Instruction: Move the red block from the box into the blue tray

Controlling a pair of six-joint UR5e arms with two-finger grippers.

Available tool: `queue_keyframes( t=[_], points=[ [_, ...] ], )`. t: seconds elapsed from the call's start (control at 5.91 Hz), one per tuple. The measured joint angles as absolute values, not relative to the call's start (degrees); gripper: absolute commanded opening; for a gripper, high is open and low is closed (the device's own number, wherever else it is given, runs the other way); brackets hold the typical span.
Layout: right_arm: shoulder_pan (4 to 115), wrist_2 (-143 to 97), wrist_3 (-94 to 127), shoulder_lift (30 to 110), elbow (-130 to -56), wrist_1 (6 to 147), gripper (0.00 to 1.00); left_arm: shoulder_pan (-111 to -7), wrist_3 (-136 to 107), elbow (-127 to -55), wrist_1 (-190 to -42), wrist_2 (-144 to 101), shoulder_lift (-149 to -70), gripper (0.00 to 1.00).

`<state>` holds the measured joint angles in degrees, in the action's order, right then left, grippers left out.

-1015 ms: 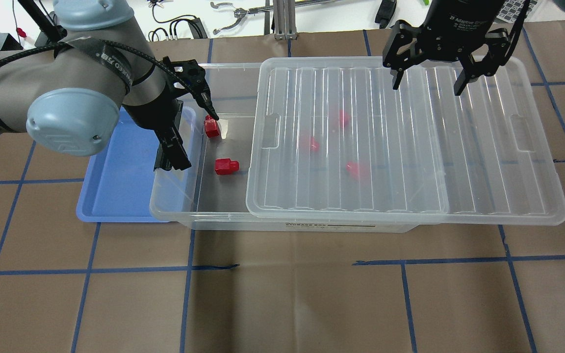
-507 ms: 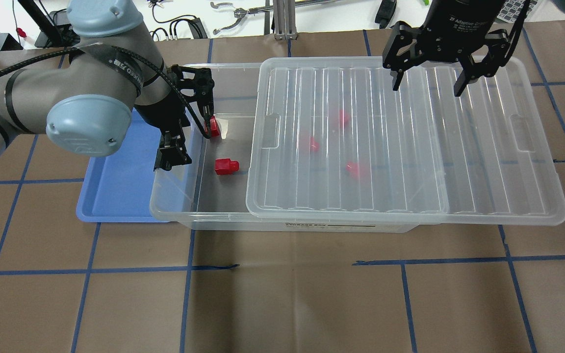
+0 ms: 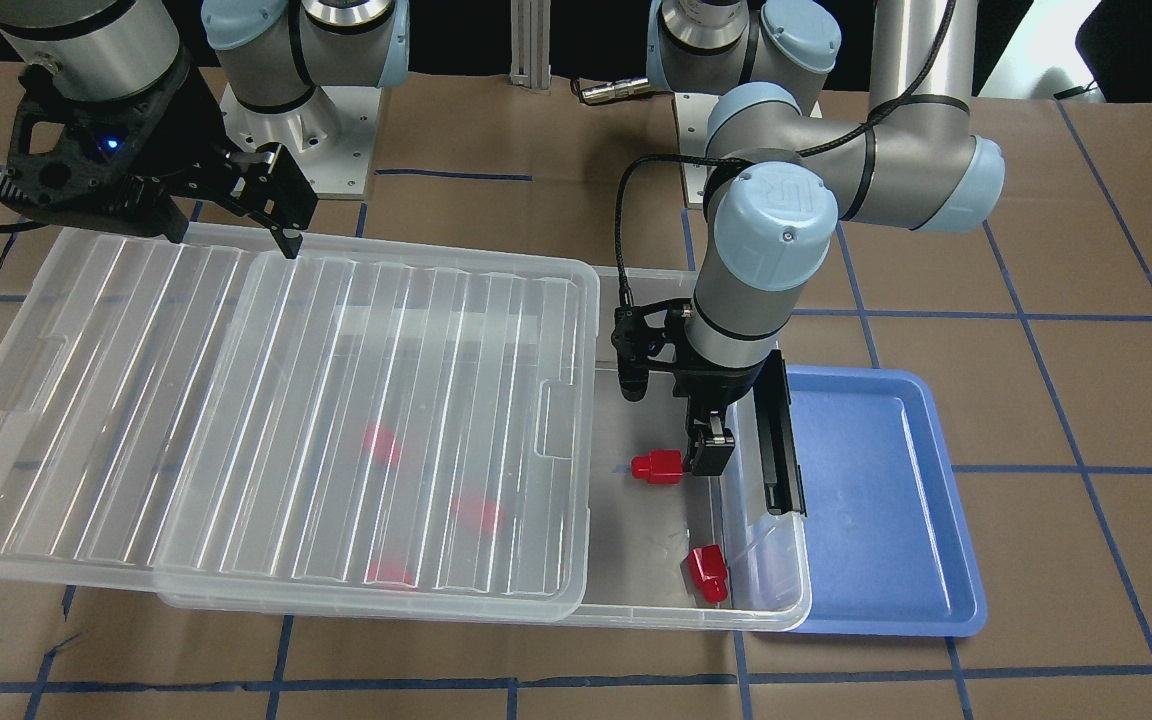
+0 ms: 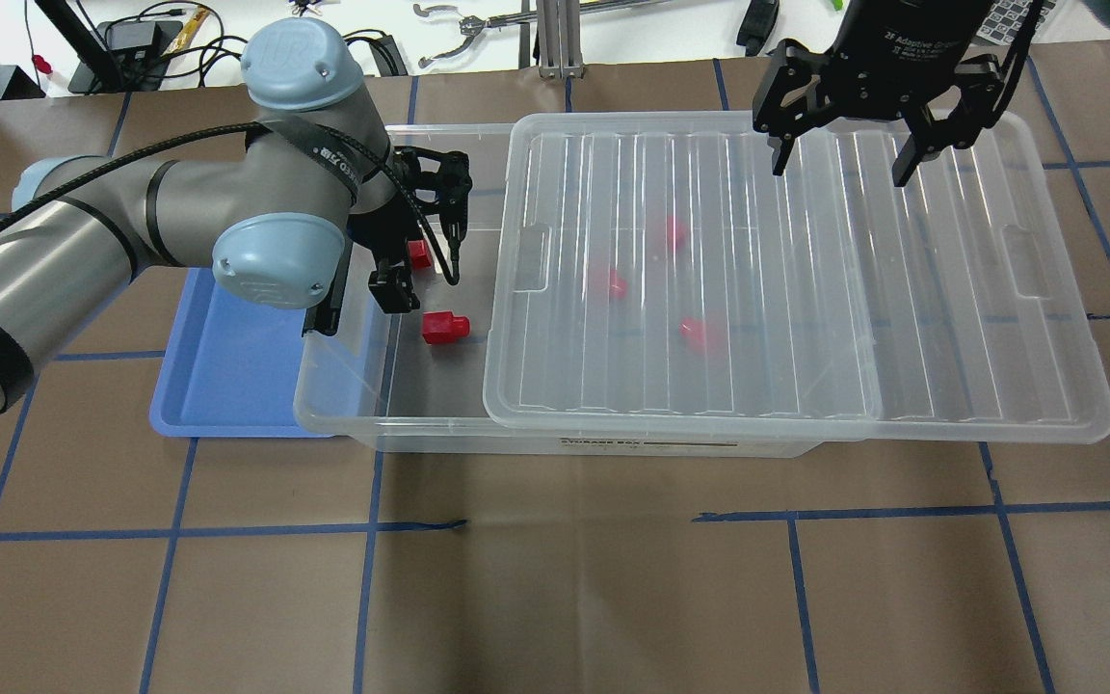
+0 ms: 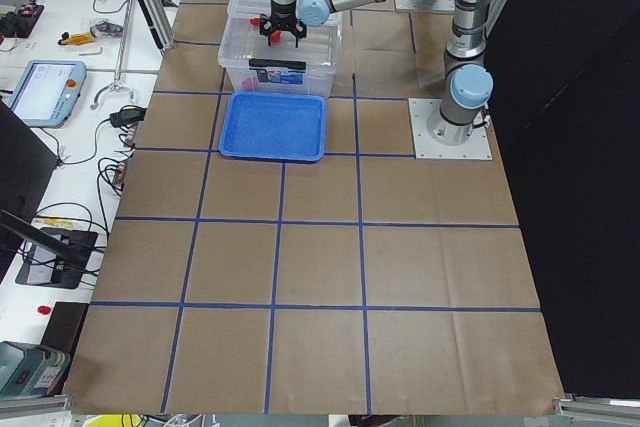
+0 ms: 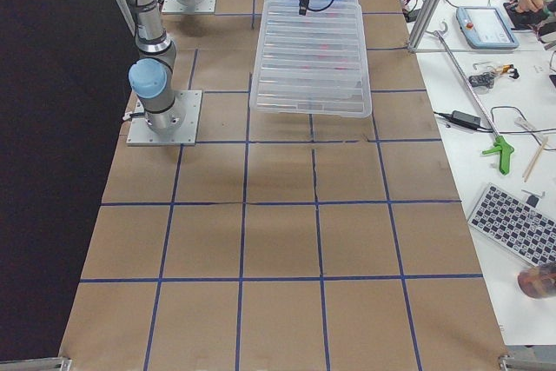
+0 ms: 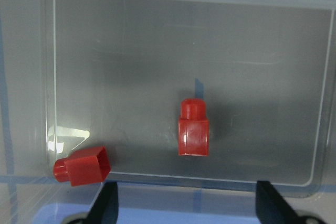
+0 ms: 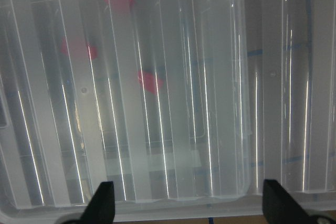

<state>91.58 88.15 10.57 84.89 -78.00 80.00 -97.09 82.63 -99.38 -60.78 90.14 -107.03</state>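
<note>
The clear box (image 4: 343, 420) lies across the table, and its ribbed lid (image 4: 806, 289) is slid toward the right, leaving the left end uncovered. Two red blocks lie there: one (image 4: 444, 328) (image 3: 658, 466) (image 7: 193, 135) near the lid, one (image 4: 417, 253) (image 3: 708, 573) (image 7: 83, 166) near the end wall. My left gripper (image 4: 423, 289) (image 3: 672, 430) is open above them and touches neither. Three more red blocks (image 4: 671, 234) show blurred under the lid. The blue tray (image 4: 227, 376) (image 3: 876, 480) lies against the box's left end. My right gripper (image 4: 838, 173) (image 8: 189, 208) is open above the lid.
The box's end wall with its black latch (image 3: 781, 440) stands between the uncovered floor and the tray. The lid's edge (image 4: 516, 260) is close on the left gripper's right. Tools and cables (image 4: 478, 29) lie along the far table edge.
My left arm has swung right, and its gripper has turned and come down over the box's uncovered end. The blocks, the lid and the right arm have not moved.
</note>
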Motion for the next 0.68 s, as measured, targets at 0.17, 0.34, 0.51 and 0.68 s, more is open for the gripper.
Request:
queue_keyframes(
  t=[0.17,0.34,0.51,0.68],
  points=[
    [91.6,88.2,10.6,84.9,-78.0,80.0,1.00,-97.1,82.6,-99.6,-60.4,90.0,-108.1,0.93],
    [91.6,88.2,10.6,84.9,-78.1,80.1,1.00,-97.1,82.5,-99.8,-60.3,89.9,-109.5,0.92],
    [91.6,88.4,10.5,85.0,-78.1,80.1,1.00,-97.0,82.4,-99.8,-60.3,89.9,-111.4,0.92],
    [91.6,88.5,10.5,85.0,-78.2,80.1,1.00,-97.0,82.2,-99.7,-60.2,89.9,-113.1,0.92]
  ],
)
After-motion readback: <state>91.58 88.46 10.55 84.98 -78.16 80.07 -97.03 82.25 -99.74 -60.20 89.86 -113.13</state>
